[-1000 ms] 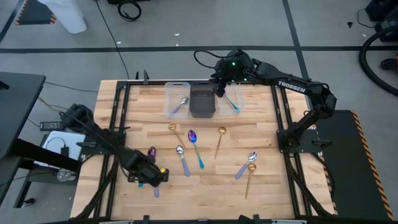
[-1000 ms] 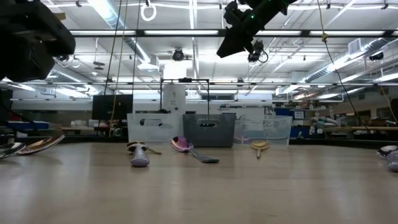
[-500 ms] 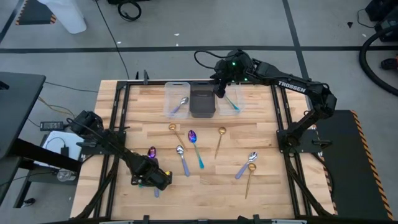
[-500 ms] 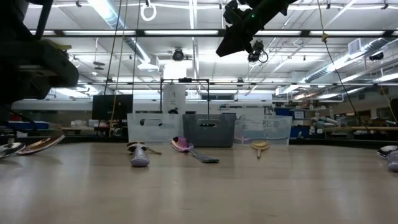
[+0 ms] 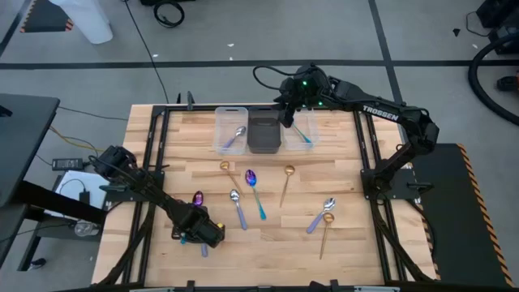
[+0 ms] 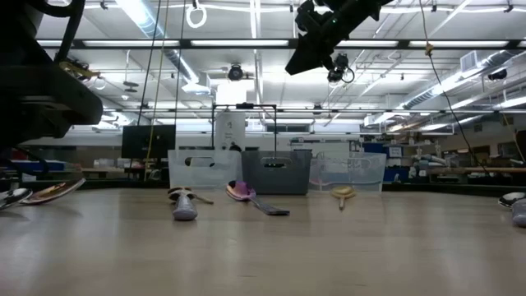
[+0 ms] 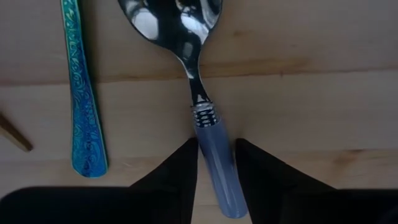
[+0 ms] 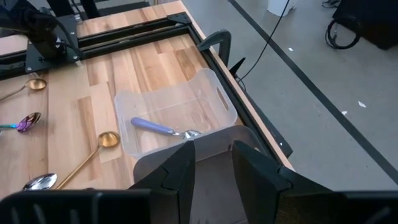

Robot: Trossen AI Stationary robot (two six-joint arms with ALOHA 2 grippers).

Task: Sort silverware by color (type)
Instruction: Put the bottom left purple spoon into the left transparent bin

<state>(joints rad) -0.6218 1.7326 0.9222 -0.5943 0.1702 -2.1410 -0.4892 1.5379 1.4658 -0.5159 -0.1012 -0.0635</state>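
Observation:
In the left wrist view my left gripper (image 7: 216, 144) is down over a silver-bowled spoon with a lavender handle (image 7: 206, 93), which lies flat on the wood. A teal handle (image 7: 81, 93) lies alongside it. From above, the left gripper (image 5: 199, 233) sits near the table's near-left part and hides most of that spoon. My right gripper (image 5: 285, 113) hangs above the bins at the far edge, its fingers (image 8: 212, 149) a narrow gap apart and empty. Several more spoons lie loose mid-table: gold (image 5: 286, 182), purple-bowled with teal handle (image 5: 255, 191), lavender-handled (image 5: 238, 207). My left gripper has the spoon's lavender handle (image 7: 214, 155) between its two fingers, just behind the ribbed collar. The fingers come from above, pointing down, one on each side of the handle and across it. The spoon lies flat on the table, bowl (image 7: 177, 18) pointing away from the gripper.
Three bins stand in a row at the far edge: a clear one (image 5: 220, 122) holding a lavender-handled spoon, a dark one (image 5: 263, 132), and a clear one (image 5: 312, 130) holding a teal-handled spoon. A purple-bowled spoon (image 5: 198, 197) and a gold one lie close to the left gripper.
My left arm has shifted a little toward the table's right and near edge and has come down over the lavender-handled spoon.

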